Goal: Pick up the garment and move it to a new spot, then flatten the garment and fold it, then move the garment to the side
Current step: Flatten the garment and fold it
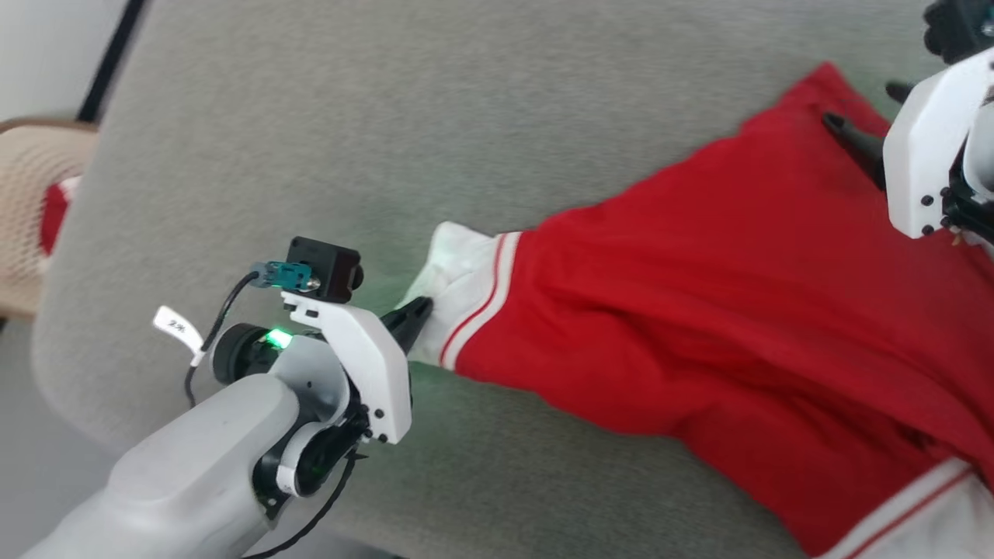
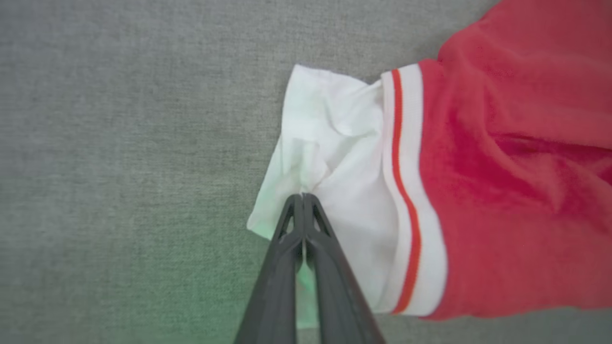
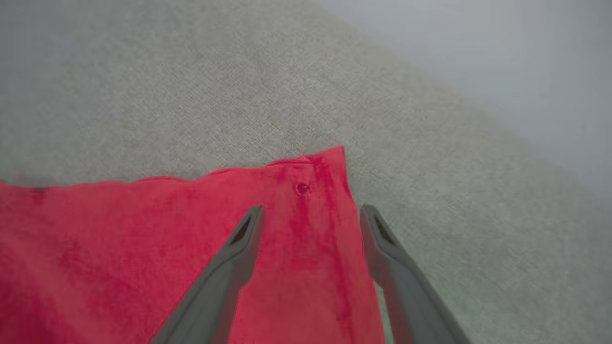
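It looks like a home room: a wide grey woven-fabric cushion [image 1: 349, 116] and, at nine o'clock, a beige wicker basket [image 1: 27, 171].

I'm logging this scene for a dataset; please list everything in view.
garment: one, bright red with white striped trim, from centre to right of the head view.
padded surface: one, grey fabric, under the garment.
woven container: one, beige, far left edge, something red inside.
left pincer: one, dark fingers, shut on the white sleeve end.
right pincer: one, dark fingers, open at the garment's red corner.
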Tool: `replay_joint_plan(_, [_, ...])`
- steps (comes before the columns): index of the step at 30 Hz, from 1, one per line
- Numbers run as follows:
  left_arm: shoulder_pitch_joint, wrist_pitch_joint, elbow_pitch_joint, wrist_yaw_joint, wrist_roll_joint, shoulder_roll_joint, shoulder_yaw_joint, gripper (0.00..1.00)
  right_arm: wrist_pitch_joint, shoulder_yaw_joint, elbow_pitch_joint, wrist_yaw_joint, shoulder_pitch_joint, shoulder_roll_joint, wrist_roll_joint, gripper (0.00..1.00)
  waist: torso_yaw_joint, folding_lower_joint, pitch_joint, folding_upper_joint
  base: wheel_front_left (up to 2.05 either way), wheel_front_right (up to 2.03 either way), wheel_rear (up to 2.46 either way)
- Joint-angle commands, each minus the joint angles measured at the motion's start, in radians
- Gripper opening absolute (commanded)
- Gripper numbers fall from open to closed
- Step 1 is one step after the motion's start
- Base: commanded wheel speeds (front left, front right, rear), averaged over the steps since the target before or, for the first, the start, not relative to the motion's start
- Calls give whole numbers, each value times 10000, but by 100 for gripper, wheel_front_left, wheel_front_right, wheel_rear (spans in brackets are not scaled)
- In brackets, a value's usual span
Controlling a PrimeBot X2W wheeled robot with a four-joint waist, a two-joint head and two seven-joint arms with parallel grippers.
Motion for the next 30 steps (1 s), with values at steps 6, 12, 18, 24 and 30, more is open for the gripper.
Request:
replay_joint_plan(6, [-267,-183,636,-443,98,-478,-64,0,1057,1310,2292,-2,-1275,-417,262,100,960,0,460,0,0,0,0])
replay_joint_plan(12, [-348,-276,1102,-672,99,-783,-110,0,2480,2529,4150,-5,-1314,-507,887,100,1116,0,568,0,0,0,0])
replay_joint_plan(18, [-516,-279,1426,-784,14,-797,-12,0,2745,3076,4278,-2,-1720,-554,1555,0,905,0,541,0,0,0,0])
replay_joint_plan(24, [-999,-75,1387,-627,62,-230,294,0,1813,3021,3469,-5,-2486,-897,1869,0,283,0,222,0,0,0,0])
replay_joint_plan(30, [-1995,710,1091,-378,305,758,532,0,1126,2620,2653,-4,-2538,-1243,2114,0,-482,0,-271,0,0,0,0])
